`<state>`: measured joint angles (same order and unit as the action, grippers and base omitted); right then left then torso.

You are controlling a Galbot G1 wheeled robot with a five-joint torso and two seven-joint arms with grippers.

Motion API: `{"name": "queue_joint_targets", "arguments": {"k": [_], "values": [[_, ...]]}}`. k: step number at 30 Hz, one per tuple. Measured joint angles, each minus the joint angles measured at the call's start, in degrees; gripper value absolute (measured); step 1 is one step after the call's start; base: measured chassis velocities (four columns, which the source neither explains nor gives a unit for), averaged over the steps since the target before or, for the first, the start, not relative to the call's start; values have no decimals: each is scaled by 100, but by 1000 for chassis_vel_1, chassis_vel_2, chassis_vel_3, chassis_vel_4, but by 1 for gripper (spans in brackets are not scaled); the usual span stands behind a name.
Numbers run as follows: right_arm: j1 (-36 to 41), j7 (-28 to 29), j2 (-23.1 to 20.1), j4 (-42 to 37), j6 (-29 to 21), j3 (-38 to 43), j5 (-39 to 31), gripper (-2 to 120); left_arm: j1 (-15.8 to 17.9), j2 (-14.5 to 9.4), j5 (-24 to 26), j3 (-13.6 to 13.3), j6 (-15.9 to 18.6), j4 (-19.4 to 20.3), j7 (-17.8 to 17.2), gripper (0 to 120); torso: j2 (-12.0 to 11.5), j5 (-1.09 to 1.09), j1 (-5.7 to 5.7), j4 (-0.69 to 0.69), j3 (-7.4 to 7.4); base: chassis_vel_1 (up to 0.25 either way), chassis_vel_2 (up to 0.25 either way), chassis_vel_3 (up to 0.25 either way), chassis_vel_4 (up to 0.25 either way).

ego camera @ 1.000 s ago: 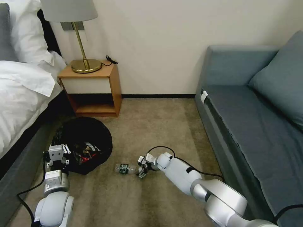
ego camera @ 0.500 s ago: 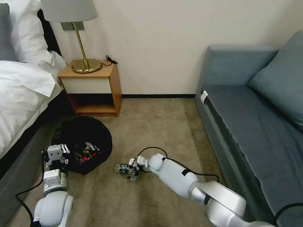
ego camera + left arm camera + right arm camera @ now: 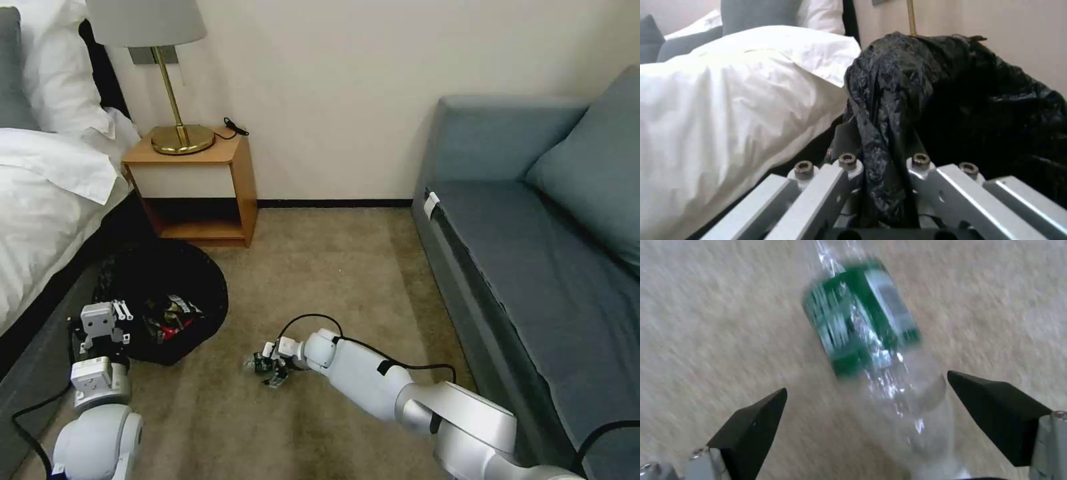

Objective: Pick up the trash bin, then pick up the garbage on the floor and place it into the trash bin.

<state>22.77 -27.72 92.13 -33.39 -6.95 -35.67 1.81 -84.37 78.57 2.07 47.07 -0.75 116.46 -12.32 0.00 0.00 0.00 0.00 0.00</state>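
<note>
The trash bin [image 3: 163, 303] is held above the carpet [image 3: 320, 280] beside the bed [image 3: 47, 200], with litter lying in its black bag [image 3: 907, 100]. The left gripper [image 3: 882, 166] has its jaws clamped on the bag's rim. The right gripper [image 3: 867, 426] has its jaws wide apart around the bottle [image 3: 862, 340], which lies on the carpet.

bottle [image 3: 259, 362] on carpet [image 3: 320, 267] (right of trash bin [image 3: 160, 300]), nightstand [image 3: 200, 187] behind
</note>
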Motion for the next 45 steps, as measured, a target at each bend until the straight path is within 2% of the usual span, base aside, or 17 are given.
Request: {"name": "queue_joint_targets", "arguments": {"k": [5,7,9,10,16,20,23,25,29,31,45], "values": [[-3,1,0,234,128,39,115,92,-8,-8,10,28,-19,-9,8,5,0,0,0,0,0,0,0,0,0],[6,5,0,290,176,46,161,83,13,-13,13,30,-15,-9,9,5,0,0,0,0,0,0,0,0,0],[6,10,0,302,187,48,171,83,17,-14,13,30,-13,-9,9,5,0,0,0,0,0,0,0,0,0],[6,24,0,316,209,63,187,77,21,-12,13,22,-8,-9,9,5,0,1,0,-1,0,0,0,0,0],[-28,30,0,340,284,70,203,77,16,13,1,-5,-4,-2,10,5,0,1,0,0,0,0,0,0,0],[-24,30,0,387,318,91,221,71,3,25,-8,-15,-4,2,10,5,0,1,0,0,0,0,0,0,0],[-15,22,0,395,338,120,250,56,-32,46,-20,-15,-21,10,10,5,0,0,0,0,0,0,0,0,0],[-14,20,0,396,341,125,253,55,-35,48,-20,-14,-22,11,10,5,0,0,0,0,0,0,0,0,0],[12,-9,0,411,373,147,297,35,-60,51,-22,1,-33,31,10,5,0,1,0,0,0,0,0,0,0],[20,-12,0,415,382,161,307,31,-64,51,-22,5,-38,34,10,5,0,1,0,0,0,0,0,0,0],[109,-2,0,168,385,240,272,30,-99,39,-35,19,-82,20,10,5,0,0,0,1,0,0,0,0,0]]}}
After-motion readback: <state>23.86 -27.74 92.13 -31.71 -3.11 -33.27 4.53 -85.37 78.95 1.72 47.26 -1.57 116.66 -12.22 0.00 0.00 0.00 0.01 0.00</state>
